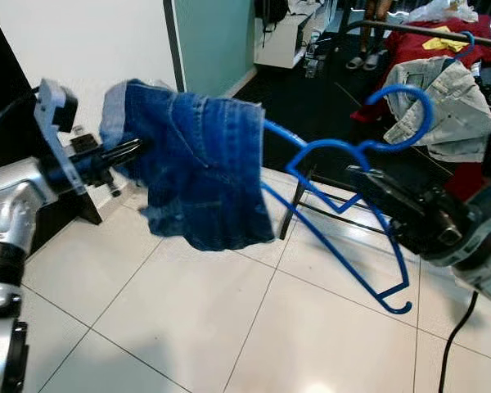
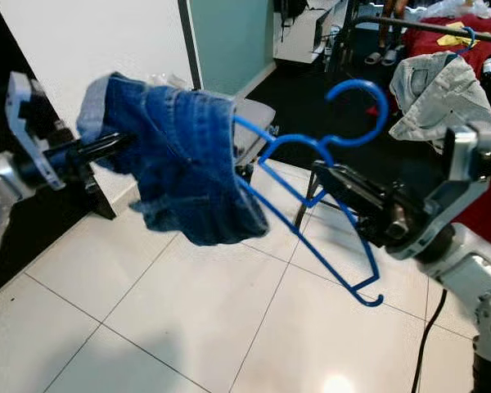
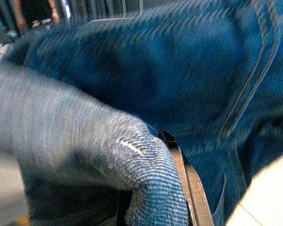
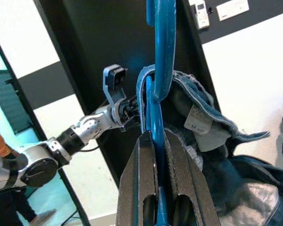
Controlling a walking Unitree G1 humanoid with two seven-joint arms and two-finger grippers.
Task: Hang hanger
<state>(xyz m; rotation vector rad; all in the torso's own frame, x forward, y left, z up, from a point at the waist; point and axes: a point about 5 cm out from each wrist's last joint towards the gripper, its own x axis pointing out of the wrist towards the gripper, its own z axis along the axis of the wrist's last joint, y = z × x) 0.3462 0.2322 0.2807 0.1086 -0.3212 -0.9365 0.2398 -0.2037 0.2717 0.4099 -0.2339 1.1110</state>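
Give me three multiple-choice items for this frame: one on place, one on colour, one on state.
1. Where do the denim shorts sit?
A. on the floor
B. draped on the hanger's left end
C. on the rail

2. What colour is the hanger?
A. blue
B. white
C. red

3. How is the right gripper?
A. open, apart from the hanger
B. shut on the hanger
C. holding the shorts

Answers: 1 B, the shorts hang over the hanger arm near the left gripper; 2 A, its wire is blue; 3 B, the right wrist view shows both fingers clamped on it.
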